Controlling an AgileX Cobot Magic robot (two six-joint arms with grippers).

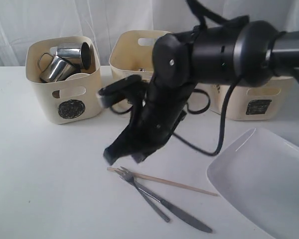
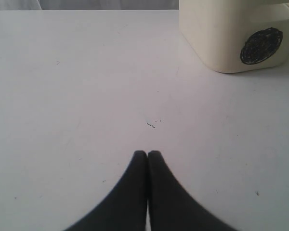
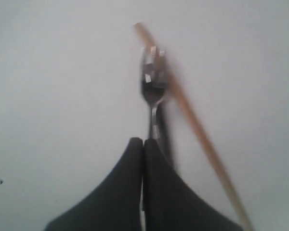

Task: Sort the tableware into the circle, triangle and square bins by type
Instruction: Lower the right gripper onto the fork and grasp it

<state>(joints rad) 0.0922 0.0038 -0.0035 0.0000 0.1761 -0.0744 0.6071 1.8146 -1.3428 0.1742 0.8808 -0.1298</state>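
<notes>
Centrally, right hand clenched above slim steel fork, thin wooden chopstick at its 2 o'clock, left hand clenched over matte white surface

The right arm is matte black, built of fat rounded housings, with one small bright screw set in a joint cap. Farther back it gives way to a smooth grey metal tube. Thin black cables loop loosely from it, and a black bracket juts from its side. The left pincer and the right pincer have plain black fingers, broad at the base and tapering to rounded tips.
</notes>
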